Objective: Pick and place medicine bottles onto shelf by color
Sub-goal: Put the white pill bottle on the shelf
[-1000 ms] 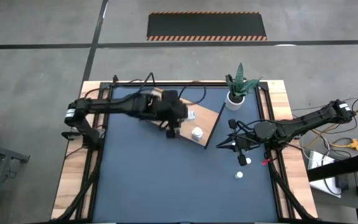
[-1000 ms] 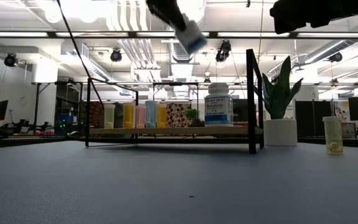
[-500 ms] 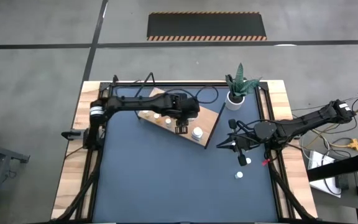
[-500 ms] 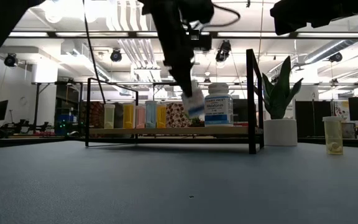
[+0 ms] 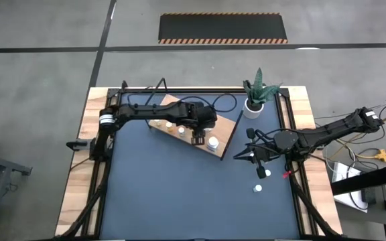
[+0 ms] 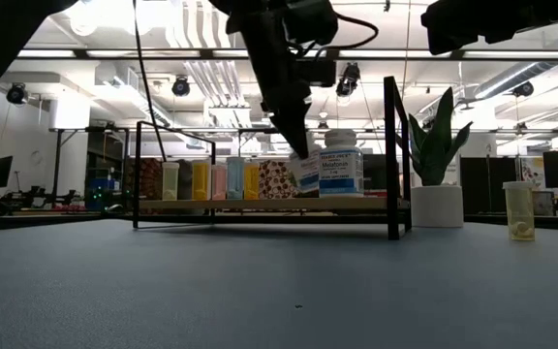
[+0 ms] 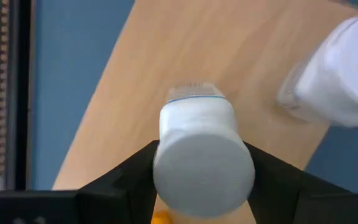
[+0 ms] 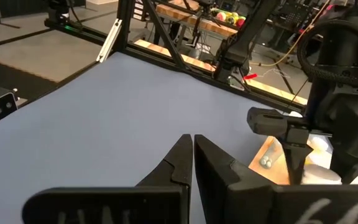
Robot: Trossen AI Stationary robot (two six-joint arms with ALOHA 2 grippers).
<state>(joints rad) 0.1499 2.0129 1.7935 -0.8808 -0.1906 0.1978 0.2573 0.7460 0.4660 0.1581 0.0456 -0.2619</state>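
Observation:
My left gripper (image 5: 196,138) reaches over the light wooden shelf (image 5: 225,128) and is shut on a small white bottle with a blue label (image 6: 306,172). That bottle stands beside a bigger white bottle (image 6: 340,165). Several small bottles (image 6: 219,181) stand in a row further along the shelf. My right gripper (image 5: 249,154) waits shut at the table's right side, near two white bottles (image 5: 263,173) (image 5: 257,189) on the blue tabletop. A yellowish bottle (image 6: 518,210) also stands on the table. My left gripper pinches the white bottle's round cap (image 7: 204,168) between its two fingers, one on each side. The fingers (image 7: 143,168) come steeply from above, slanting down. The bottle stands nearly upright below them, its base on or just above the shelf's board (image 7: 166,62).
A white pot with a green plant (image 5: 253,102) stands at the shelf's far right corner. The shelf's black frame post (image 6: 391,155) rises close to the bigger bottle. The blue tabletop (image 5: 179,194) lies bare on the near side.
My left gripper has come down and toward the table's right, tipping steeper, carrying the white bottle from high above the shelf down beside the bigger white bottle. Over the last half second it barely moved, and the bottle has settled more upright.

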